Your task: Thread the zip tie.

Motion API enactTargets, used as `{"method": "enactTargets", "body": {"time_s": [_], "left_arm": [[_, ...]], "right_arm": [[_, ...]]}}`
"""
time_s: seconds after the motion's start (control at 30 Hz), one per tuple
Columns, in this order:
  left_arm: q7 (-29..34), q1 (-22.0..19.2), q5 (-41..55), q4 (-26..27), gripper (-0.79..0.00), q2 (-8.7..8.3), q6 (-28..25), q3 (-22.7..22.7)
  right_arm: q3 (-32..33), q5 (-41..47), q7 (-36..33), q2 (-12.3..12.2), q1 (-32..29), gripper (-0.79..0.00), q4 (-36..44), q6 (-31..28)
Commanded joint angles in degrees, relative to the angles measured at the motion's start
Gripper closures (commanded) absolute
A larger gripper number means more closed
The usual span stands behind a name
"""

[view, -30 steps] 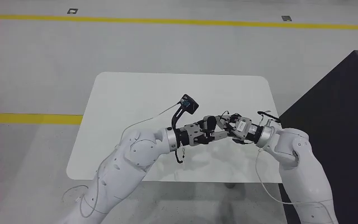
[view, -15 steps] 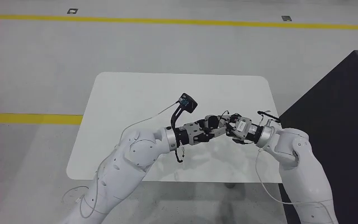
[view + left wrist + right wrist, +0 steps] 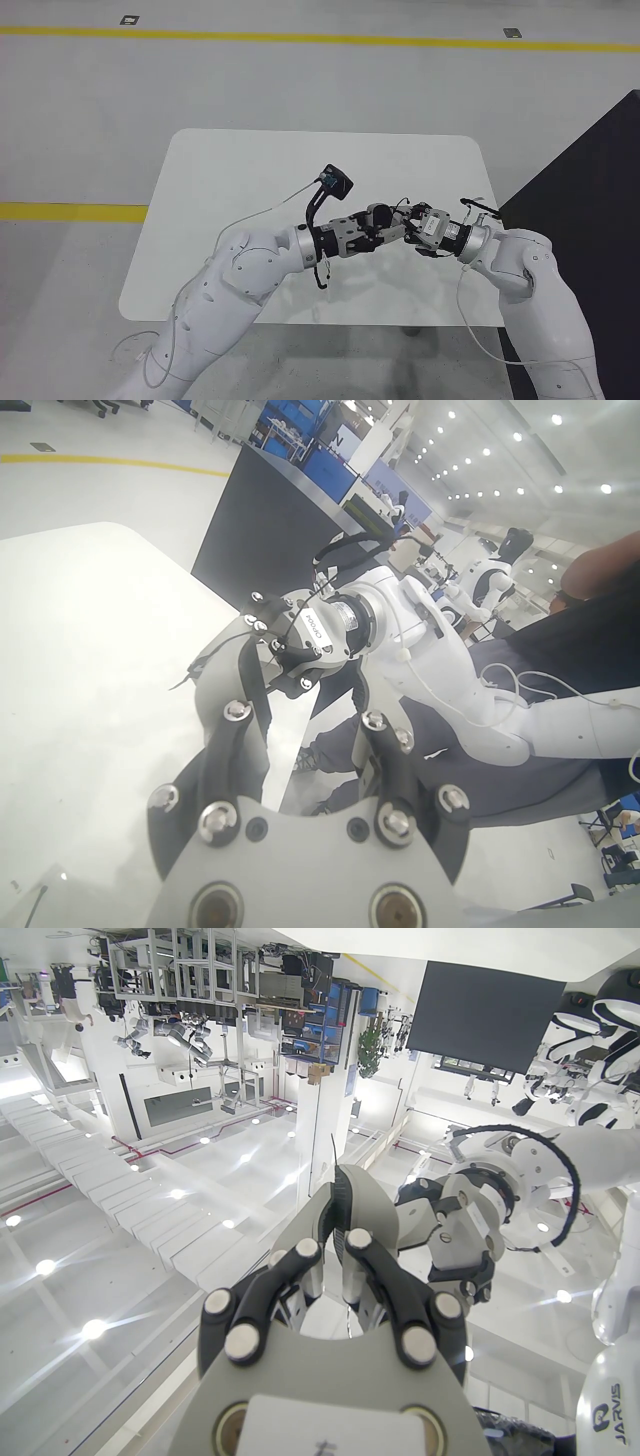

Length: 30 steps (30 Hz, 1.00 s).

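Zip tie (image 3: pixel 334 1153), a thin black strip, juts lengthwise past the pressed-together tips of the right end effector (image 3: pixel 334 1208) pinching it above the worktop (image 3: pixel 250 180). Just beyond, the left end effector (image 3: pixel 302 685) faces its free end, fingers spread, seemingly placed to receive it.

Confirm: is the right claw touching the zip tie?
Touching. Right wrist view: the right claw is shut on the zip tie, whose thin black tail pokes out past the fingertips.
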<state>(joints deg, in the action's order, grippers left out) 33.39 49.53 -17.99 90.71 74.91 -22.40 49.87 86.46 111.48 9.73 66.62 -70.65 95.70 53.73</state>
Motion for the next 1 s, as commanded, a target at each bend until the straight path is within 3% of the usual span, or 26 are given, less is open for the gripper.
{"method": "enactTargets", "body": {"time_s": [0.0, 0.23, 0.57, 0.97], "left_arm": [[0.12, -0.03, 0.11, -0.03, -0.339, 0.05, 0.05, -0.01], [0.03, -0.08, 0.05, -0.19, -0.259, 0.23, 0.14, 0.09], [0.28, -0.05, 0.65, -0.56, -0.237, 0.45, 0.6, 0.34], [0.6, -0.07, 0.95, -0.65, -0.139, 0.68, 1.02, 0.65]], "right_arm": [[0.0, 0.0, 0.0, 0.0, 0.0, 0.0, 0.0, 0.0], [0.0, 0.0, 0.0, 0.0, 0.0, 0.0, 0.0, 0.0], [0.0, 0.0, 0.0, 0.0, 0.0, 0.0, 0.0, 0.0], [0.0, 0.0, 0.0, 0.0, 0.0, 0.0, 0.0, 0.0]]}}
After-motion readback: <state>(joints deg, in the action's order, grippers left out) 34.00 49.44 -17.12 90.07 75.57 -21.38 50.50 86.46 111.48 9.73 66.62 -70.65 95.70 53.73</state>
